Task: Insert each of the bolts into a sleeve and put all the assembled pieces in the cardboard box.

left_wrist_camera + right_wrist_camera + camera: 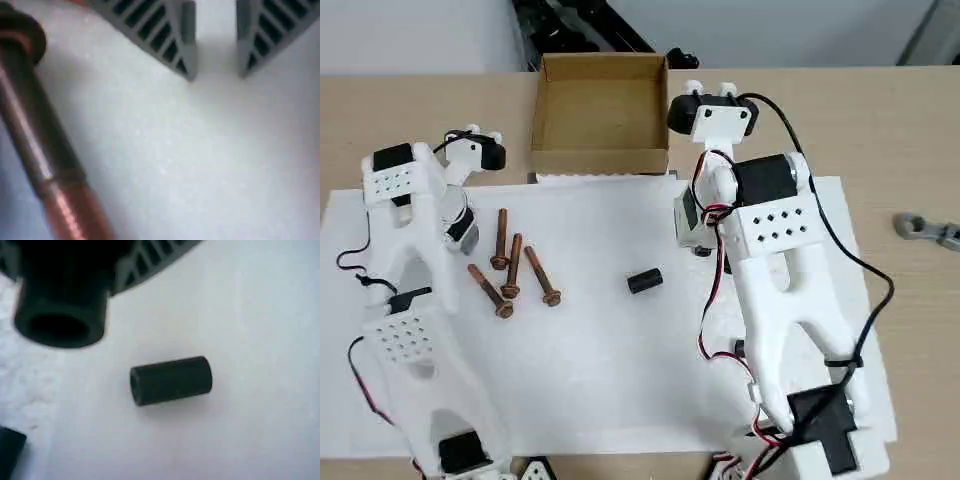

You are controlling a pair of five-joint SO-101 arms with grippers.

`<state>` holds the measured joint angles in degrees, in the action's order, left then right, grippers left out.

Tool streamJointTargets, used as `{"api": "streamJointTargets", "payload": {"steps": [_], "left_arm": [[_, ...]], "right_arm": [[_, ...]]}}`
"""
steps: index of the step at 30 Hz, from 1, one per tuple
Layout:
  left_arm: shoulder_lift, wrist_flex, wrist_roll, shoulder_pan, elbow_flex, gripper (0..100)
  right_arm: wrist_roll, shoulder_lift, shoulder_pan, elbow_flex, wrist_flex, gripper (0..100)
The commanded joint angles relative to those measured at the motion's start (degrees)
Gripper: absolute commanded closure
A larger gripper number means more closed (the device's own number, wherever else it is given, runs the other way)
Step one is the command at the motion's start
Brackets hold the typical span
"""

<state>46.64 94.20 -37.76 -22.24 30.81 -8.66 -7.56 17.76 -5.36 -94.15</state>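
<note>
Left wrist view: left jaws apart and empty beside bolt (45, 165); right wrist view: right jaws tight around sleeve (62, 310).

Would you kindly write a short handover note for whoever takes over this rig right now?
Left claw: open and holding nothing, low over the white sheet, beside a bolt.
Right claw: appears shut on a sleeve.
Things: four bolts lie loose on the sheet near the left arm. A loose sleeve lies mid-sheet. The cardboard box is empty.
Done: nothing assembled or boxed.
Left: put every bolt into a sleeve, then put all the pieces into the box.
</note>
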Motion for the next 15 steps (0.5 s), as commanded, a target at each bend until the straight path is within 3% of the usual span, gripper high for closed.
{"api": "streamJointTargets", "payload": {"steps": [1, 8, 15], "left_arm": [[3.8, 1.1, -1.2, -7.1, 2.6, 99], [1.8, 6.3, -3.1, -8.1, 19.2, 94], [-9.4, 6.4, -9.8, -4.5, 11.0, 94]], "right_arm": [[0.9, -2.9, -0.4, -0.4, 0.1, 98.1], [0.8, -2.7, -0.4, -0.3, 0.1, 98.1], [0.9, -2.7, -0.4, -0.3, 0.1, 99.0]]}}
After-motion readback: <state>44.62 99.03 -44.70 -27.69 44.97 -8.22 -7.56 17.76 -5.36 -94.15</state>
